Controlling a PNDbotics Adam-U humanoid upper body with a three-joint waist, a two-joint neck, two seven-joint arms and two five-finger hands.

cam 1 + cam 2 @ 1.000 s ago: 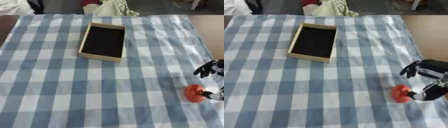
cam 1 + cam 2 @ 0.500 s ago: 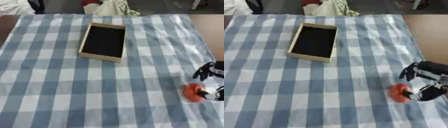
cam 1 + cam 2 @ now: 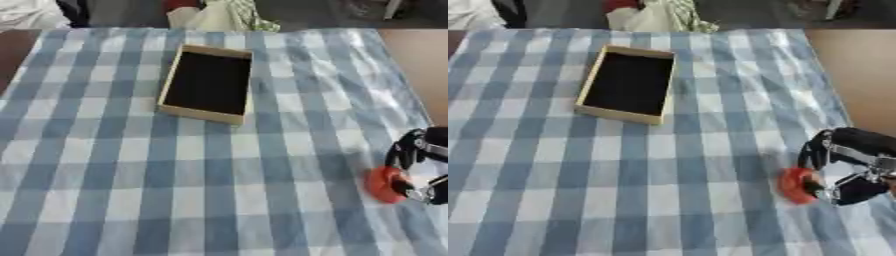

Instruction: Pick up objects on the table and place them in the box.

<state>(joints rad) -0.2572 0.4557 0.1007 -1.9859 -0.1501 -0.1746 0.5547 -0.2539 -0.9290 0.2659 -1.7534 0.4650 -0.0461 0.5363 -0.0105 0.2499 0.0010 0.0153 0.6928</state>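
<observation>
A small red round object (image 3: 795,185) lies on the checked cloth at the right, near the front. My right hand (image 3: 849,159) comes in from the right edge and brackets it. The black fingers (image 3: 810,153) curl down over its far side, and the thumb (image 3: 839,192) touches its near right side. The object rests on the cloth. The box (image 3: 208,83), a shallow tan tray with a black inside, lies far off at the upper middle and holds nothing visible. My left hand shows in neither view.
A blue and white checked cloth (image 3: 131,190) covers the table. Its right edge (image 3: 411,100) runs close past my right hand, with bare brown surface beyond. Bags and cloth items (image 3: 219,15) lie past the far edge behind the box.
My right hand has come down a little towards the front, and its fingers have closed in over the red object. The object and the box have not moved.
</observation>
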